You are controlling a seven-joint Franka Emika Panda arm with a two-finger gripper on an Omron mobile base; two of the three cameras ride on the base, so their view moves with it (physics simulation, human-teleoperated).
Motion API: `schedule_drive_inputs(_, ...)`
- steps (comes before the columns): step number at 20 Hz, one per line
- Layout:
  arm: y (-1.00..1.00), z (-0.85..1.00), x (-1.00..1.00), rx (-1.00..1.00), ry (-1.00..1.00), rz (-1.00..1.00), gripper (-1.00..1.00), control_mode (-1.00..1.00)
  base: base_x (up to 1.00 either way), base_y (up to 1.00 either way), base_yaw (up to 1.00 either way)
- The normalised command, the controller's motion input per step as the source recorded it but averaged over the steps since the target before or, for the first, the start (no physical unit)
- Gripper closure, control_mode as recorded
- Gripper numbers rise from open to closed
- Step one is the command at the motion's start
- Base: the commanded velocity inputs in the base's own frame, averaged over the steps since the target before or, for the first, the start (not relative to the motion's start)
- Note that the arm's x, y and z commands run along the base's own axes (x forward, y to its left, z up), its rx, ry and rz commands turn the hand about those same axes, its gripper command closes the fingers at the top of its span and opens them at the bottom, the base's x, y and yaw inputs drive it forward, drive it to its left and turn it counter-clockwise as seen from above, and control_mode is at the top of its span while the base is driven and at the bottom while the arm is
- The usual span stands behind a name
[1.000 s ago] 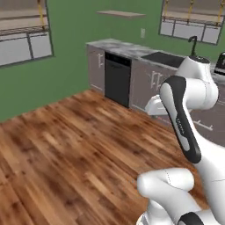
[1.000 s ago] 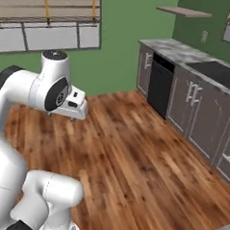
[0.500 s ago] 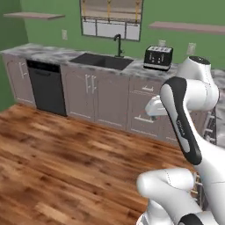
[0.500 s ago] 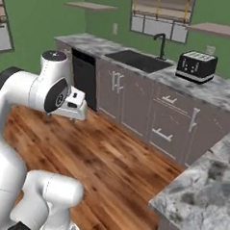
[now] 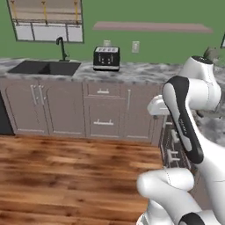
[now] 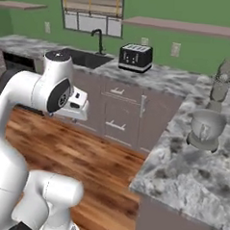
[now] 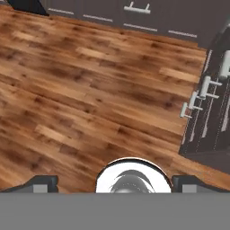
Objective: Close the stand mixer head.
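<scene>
The stand mixer head [image 6: 224, 74] is tipped up over its silvery bowl [image 6: 206, 128] on the surface [image 6: 190, 174], at about 2 o'clock in the right base view, so it is not shut yet. The arm's fingers [image 7: 42, 183] are spread apart over the floor [image 7: 90, 90], holding nothing. I can read no writing.

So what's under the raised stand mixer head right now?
Under the tilted-up, rounded grey-olive stand mixer head, a silvery mixer bowl stands on the grey marbled counter. The bowl's inside and any whisk are too blurred to tell.
</scene>
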Motion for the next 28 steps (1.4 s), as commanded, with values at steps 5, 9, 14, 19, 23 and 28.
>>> schedule_drive_inputs(5,0.0,0.0,0.0,0.0,0.0,0.0,-1.0,1.0,0.36,1.0,-0.41)
schedule_drive_inputs(9,0.0,0.0,0.0,0.0,0.0,0.0,-1.0,1.0,0.69,0.94,-0.52)
schedule_drive_inputs(14,0.0,0.0,0.0,0.0,0.0,0.0,-1.0,1.0,0.72,0.8,-0.57)
schedule_drive_inputs(19,0.0,0.0,0.0,0.0,0.0,0.0,-1.0,1.0,0.43,0.47,-0.73)
schedule_drive_inputs(23,0.0,0.0,0.0,0.0,0.0,0.0,-1.0,1.0,0.33,0.36,-0.83)
schedule_drive_inputs(28,0.0,0.0,0.0,0.0,0.0,0.0,-1.0,1.0,0.17,0.43,-0.82)
